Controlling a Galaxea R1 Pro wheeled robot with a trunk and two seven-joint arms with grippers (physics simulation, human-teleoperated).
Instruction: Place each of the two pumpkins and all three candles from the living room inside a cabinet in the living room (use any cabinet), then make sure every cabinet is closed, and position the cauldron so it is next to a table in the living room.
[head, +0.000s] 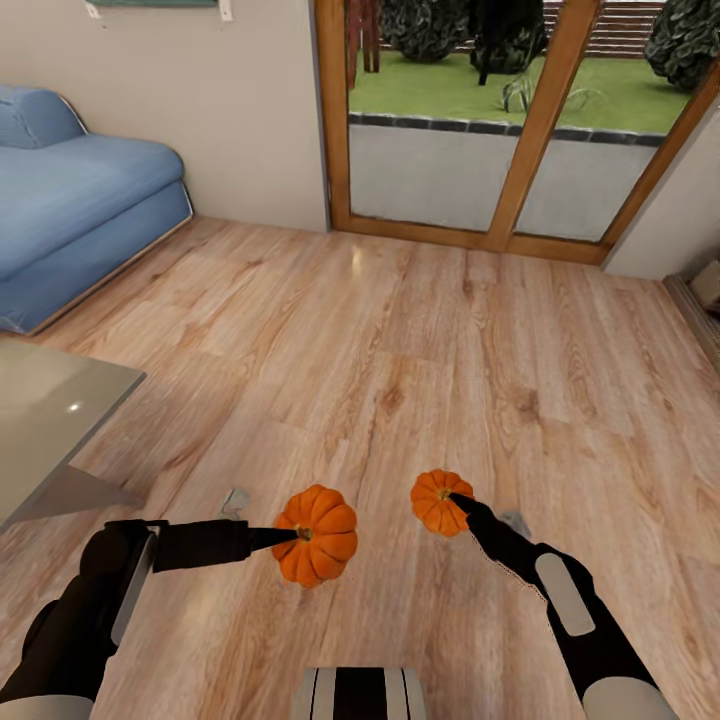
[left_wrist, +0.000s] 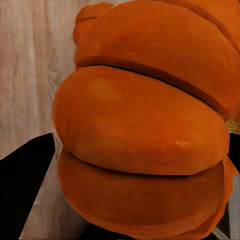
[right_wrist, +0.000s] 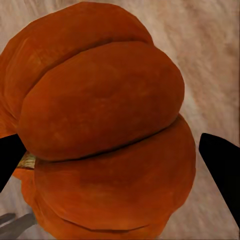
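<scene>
Two orange ribbed pumpkins hang above the wooden floor in the head view. My left gripper (head: 297, 535) is shut on the larger pumpkin (head: 320, 540), with one fingertip at its stem. My right gripper (head: 456, 498) is shut on the smaller pumpkin (head: 436, 503). In the left wrist view the larger pumpkin (left_wrist: 145, 130) sits close against a black finger (left_wrist: 25, 185). In the right wrist view the smaller pumpkin (right_wrist: 105, 125) sits between two black fingers (right_wrist: 220, 167). A corner of the glass-topped table (head: 50, 420) shows at the left edge. Candles, cabinet and cauldron are out of view.
A blue sofa (head: 70, 210) stands at the far left against the wall. Wood-framed sliding glass doors (head: 520, 130) face a garden ahead. Wide wooden floor (head: 420, 340) lies between me and the doors. A dark low edge (head: 700, 300) shows at the right.
</scene>
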